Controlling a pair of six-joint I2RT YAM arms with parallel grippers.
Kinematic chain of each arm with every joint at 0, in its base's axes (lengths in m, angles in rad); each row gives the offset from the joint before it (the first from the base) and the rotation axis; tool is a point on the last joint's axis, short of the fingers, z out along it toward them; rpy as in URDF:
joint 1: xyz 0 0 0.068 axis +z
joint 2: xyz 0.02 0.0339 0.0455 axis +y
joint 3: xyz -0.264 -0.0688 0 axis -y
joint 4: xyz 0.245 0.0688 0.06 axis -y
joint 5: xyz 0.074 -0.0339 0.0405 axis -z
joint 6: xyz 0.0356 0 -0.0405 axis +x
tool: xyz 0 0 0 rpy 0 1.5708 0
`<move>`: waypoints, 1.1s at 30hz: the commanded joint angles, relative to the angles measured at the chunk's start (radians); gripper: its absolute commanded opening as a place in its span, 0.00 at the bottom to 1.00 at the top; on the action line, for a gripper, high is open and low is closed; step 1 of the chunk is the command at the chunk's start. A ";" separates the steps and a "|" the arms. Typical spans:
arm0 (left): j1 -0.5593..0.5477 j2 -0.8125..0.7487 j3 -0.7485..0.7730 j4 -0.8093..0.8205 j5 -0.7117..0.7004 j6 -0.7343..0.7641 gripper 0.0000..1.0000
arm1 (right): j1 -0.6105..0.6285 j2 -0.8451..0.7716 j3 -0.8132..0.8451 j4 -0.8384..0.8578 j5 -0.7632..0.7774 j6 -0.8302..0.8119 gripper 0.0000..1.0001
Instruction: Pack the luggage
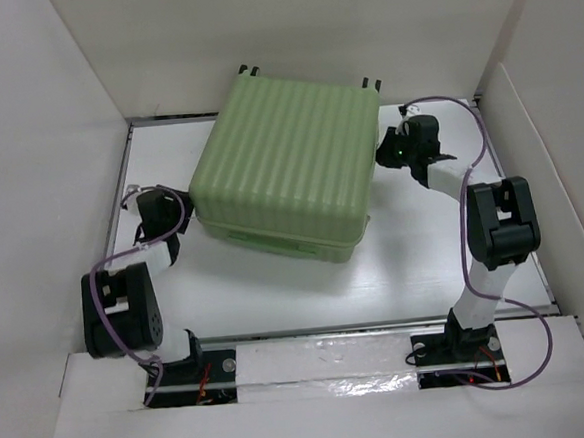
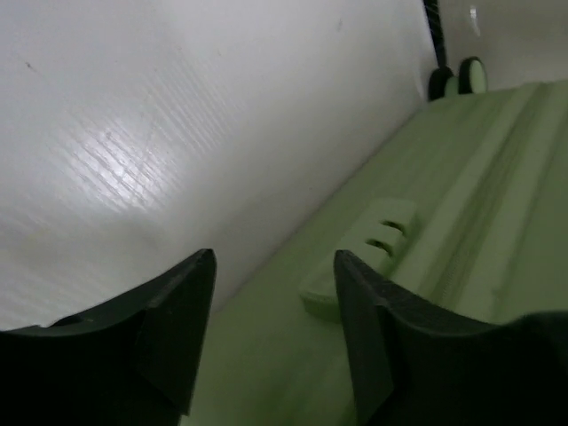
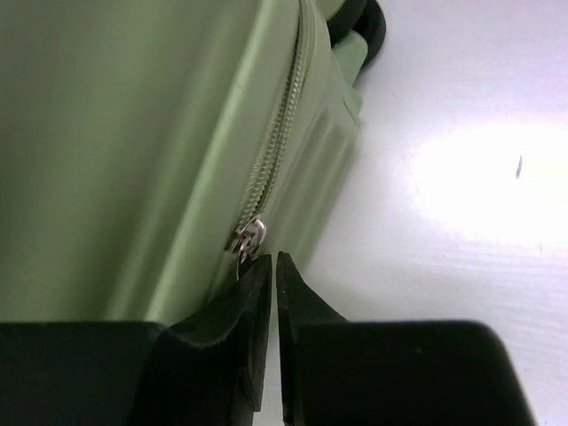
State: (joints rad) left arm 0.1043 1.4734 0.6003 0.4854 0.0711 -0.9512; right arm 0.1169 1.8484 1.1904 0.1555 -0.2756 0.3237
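zipper pull [image 3: 250, 236] on luggage [image 3: 133, 133] edge at right pincer [image 3: 275, 259]

The zipper pull [image 3: 251, 236] is ducking half behind the right gripper [image 3: 274, 266] tips so I'm not seeing whether it's pinched, the luggage [image 3: 133, 133] is running off the top and left edges there, and in the left wrist view its wheels [image 2: 470, 75] are looking blurry.

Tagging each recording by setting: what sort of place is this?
Probably a lab robot test cell: plain white walls box in a white table, left arm and right arm bolted at its edge, the luggage between them.
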 commanded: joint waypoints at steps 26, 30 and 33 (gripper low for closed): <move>-0.192 -1.090 -0.341 -0.346 0.228 0.279 0.00 | 0.058 -0.834 -1.008 0.487 -0.321 -0.093 0.27; -0.258 -1.131 -0.471 -0.314 0.237 0.301 0.00 | 0.102 -0.812 -1.022 0.613 -0.286 -0.146 0.36; -0.258 -1.150 -0.462 -0.341 0.220 0.359 0.00 | 0.116 -0.772 -1.003 0.659 -0.223 -0.176 0.42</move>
State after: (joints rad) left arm -0.1513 0.3382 0.1394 0.1249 0.2733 -0.6697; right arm 0.2226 1.0470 0.1757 0.6624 -0.5514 0.2150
